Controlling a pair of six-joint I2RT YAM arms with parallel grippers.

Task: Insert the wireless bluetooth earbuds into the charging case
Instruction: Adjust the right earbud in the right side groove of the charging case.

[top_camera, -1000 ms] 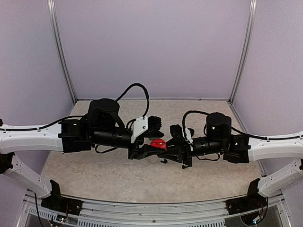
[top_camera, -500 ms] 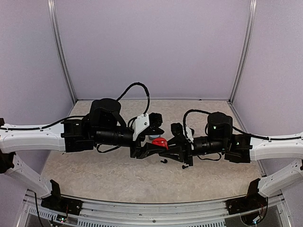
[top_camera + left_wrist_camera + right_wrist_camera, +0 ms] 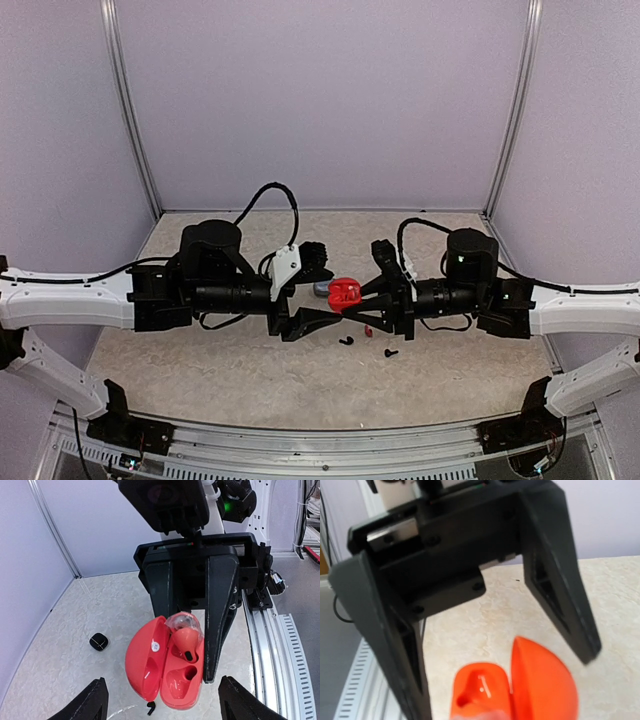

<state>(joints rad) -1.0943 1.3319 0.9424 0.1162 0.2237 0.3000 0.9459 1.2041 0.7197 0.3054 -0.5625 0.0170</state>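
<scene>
Left jaws: wide open, nothing between them, parked left of centre in the overhead view and facing the red case [image 3: 165, 675].

Lower left of the left wrist view: black case [image 3: 98, 641], closed, on the counter [image 3: 220, 370], well apart from the work. The grey case [image 3: 320, 289] shows just left of the red one in the overhead. I can't tell if they touch.

Centre: the red case is off the counter with its lid open, clamped in the right jaws. One finger runs down its right edge and the other sits on the lid side. One red earbud [image 3: 186, 639] is in the upper socket. It looks seated, but I can't confirm it's fully home. The lower socket [image 3: 186, 672] is empty.

Lower centre of the overhead: black earbuds [image 3: 346, 341] loose on the counter, one more just to the right. A red speck [image 3: 368, 328] sits under the right jaws. It's probably the second red bud, but it's too small to be sure.

My read: first red bud is in and the second is pending, so roughly halfway through the red pair. Grey and black pairs aren't done.

Next move:
- Left jaws stay up and close in on the red case.
- Right jaws keep the case steady, lid open and socket facing left.

The risk is knocking the seated bud out.
</scene>
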